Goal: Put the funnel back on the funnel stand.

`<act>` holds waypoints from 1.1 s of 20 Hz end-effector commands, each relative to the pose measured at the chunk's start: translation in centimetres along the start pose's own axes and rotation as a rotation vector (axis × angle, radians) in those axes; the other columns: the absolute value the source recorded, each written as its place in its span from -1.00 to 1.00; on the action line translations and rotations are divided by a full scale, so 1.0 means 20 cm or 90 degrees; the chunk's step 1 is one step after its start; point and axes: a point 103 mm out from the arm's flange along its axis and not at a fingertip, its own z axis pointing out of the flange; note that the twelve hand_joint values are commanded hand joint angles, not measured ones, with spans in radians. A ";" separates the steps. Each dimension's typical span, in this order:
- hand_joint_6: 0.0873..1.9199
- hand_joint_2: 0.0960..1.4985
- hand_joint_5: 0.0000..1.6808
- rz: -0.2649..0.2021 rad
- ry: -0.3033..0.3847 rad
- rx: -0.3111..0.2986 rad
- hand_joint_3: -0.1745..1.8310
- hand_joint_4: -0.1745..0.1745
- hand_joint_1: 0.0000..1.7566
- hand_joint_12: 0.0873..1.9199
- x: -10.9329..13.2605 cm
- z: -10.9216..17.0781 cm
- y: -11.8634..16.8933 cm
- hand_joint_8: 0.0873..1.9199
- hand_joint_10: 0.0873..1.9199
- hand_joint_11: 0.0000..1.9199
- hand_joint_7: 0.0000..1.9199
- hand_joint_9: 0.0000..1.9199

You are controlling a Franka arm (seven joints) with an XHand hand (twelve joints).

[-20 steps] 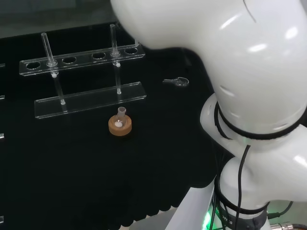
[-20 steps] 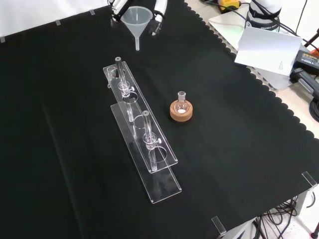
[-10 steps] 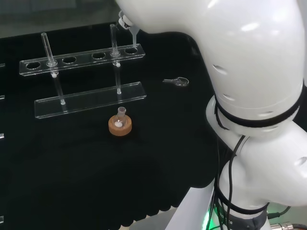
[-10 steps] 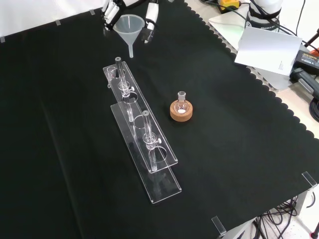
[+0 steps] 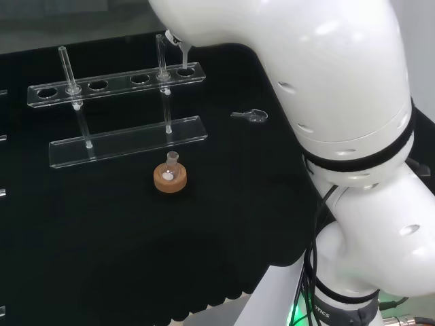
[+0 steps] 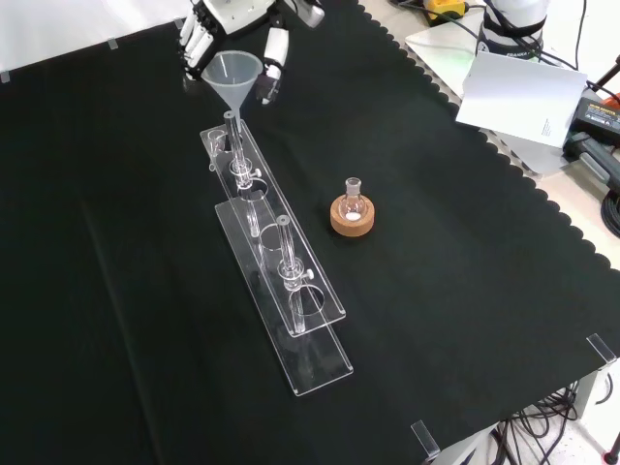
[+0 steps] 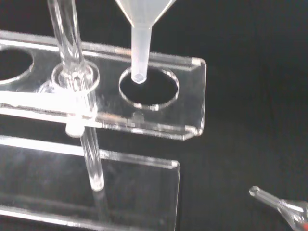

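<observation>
At the upper left of the front view, the hand point(image 6: 225, 19) has its fingers point(image 6: 270, 66) curled round the clear funnel point(image 6: 232, 76), holding it up in the air. The funnel's thin tube points down over the far end of the clear funnel stand point(image 6: 291, 300). In the wrist view the tube tip hangs just above the end hole. Near the middle, a small flask point(image 6: 353, 197) sits on a cork ring point(image 6: 352, 217)

the funnel point(image 5: 184, 54) is mostly hidden behind the arm link point(image 5: 285, 61) in head view.
</observation>
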 end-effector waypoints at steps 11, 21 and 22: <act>-0.52 0.22 -0.34 0.003 -0.015 0.002 -0.44 -0.28 -0.36 0.21 -0.02 0.09 0.12 -0.36 -0.65 -0.24 -0.39 0.01; -0.54 0.21 -0.40 -0.009 -0.001 0.038 -0.44 -0.32 -0.36 0.21 -0.04 0.21 0.14 -0.35 -0.64 -0.25 -0.43 -0.01; -0.56 0.21 -0.43 -0.011 0.001 0.041 -0.44 -0.34 -0.37 0.23 -0.03 0.22 0.15 -0.33 -0.63 -0.27 -0.47 -0.04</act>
